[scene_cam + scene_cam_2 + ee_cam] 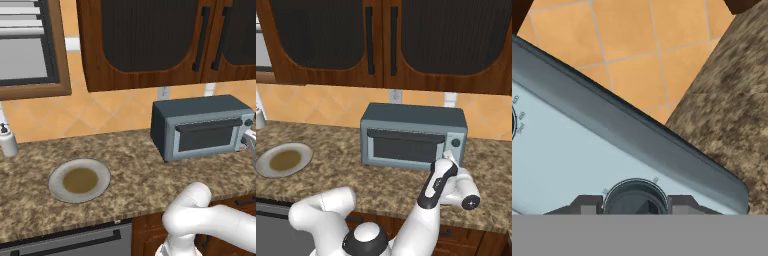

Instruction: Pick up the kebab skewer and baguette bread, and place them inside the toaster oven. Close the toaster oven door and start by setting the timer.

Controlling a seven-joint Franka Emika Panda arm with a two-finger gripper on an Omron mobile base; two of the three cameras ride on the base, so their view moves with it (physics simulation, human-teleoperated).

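From the left base view, the toaster oven (pixel 200 127) sits on the worktop (pixel 140 165) with its door (pixel 207 136) shut and the plate (pixel 79 180) bare, so I'd say the timer step is in hand. The right base view shows the hand (pixel 448 159) up against the knob panel. In the hand view its fingers (pixel 587 204) pinch a knob (pixel 634 196); next it wants a twist.
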